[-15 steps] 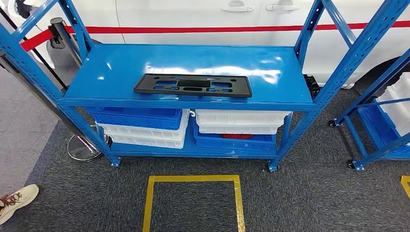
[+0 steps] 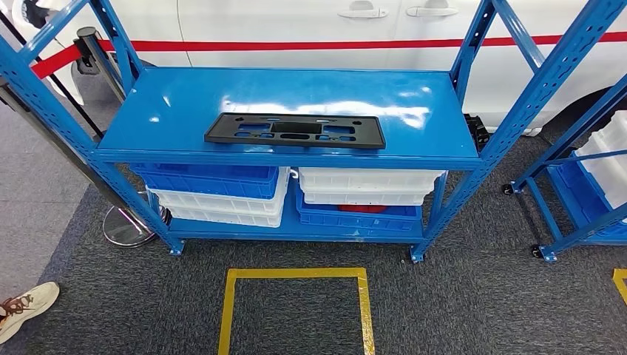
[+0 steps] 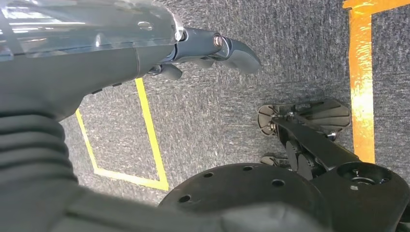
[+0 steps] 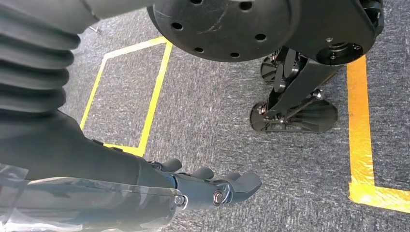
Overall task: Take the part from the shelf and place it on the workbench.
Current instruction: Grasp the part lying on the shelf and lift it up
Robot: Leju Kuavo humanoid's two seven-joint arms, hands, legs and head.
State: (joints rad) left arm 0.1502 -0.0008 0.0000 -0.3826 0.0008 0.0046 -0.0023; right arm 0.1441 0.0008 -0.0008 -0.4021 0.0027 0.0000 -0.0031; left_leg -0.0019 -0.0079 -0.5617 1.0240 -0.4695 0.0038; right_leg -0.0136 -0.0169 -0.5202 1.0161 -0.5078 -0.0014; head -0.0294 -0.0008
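Observation:
A flat black plastic part [image 2: 295, 130] with several cut-outs lies on the top board of the blue metal shelf [image 2: 177, 103], near its front edge. Both arms hang at my sides. My left hand [image 3: 203, 50] is over the grey carpet, fingers stretched out and holding nothing. My right hand [image 4: 212, 186] is likewise over the carpet, fingers extended and empty.
Blue and white bins [image 2: 222, 192] fill the shelf's lower level. A yellow taped square [image 2: 294, 310] marks the carpet in front of the shelf. A white car [image 2: 296, 29] stands behind. A second blue rack [image 2: 584, 185] is at right. A person's shoe [image 2: 26, 307] is at lower left, beside a stanchion base [image 2: 126, 225].

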